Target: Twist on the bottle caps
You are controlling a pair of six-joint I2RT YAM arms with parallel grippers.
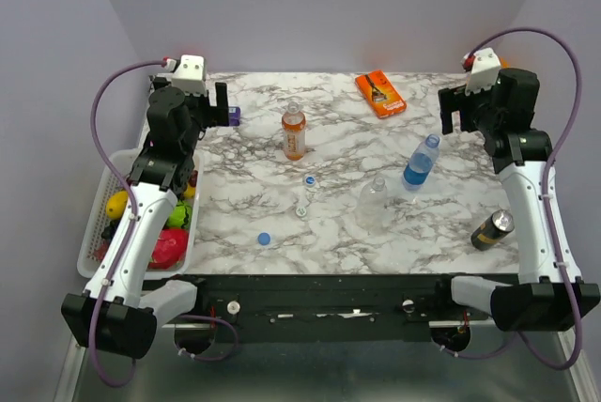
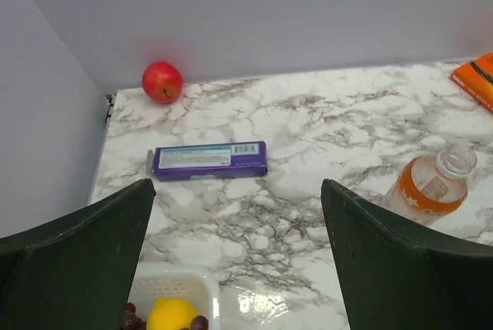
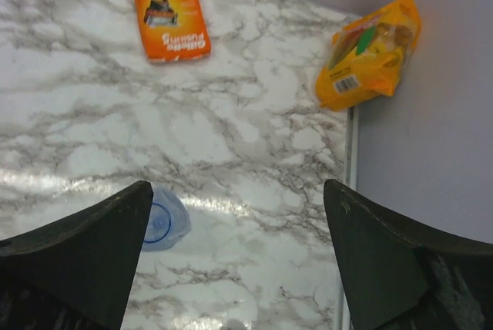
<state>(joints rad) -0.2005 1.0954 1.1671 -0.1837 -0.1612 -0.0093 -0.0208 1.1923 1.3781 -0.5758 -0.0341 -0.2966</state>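
Poised high at the far corners of the tabletop [image 1: 329, 224]
The left end effector [image 1: 223, 106] and right end effector [image 1: 454, 111] are spread wide, empty.

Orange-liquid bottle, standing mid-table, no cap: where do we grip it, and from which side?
Grip the orange bottle by its round body, below the shoulder, coming in level from its left with the left gripper, which is open and nearest. The bottle stands upright and apart from other things, and a side grip leaves the open neck free for capping.
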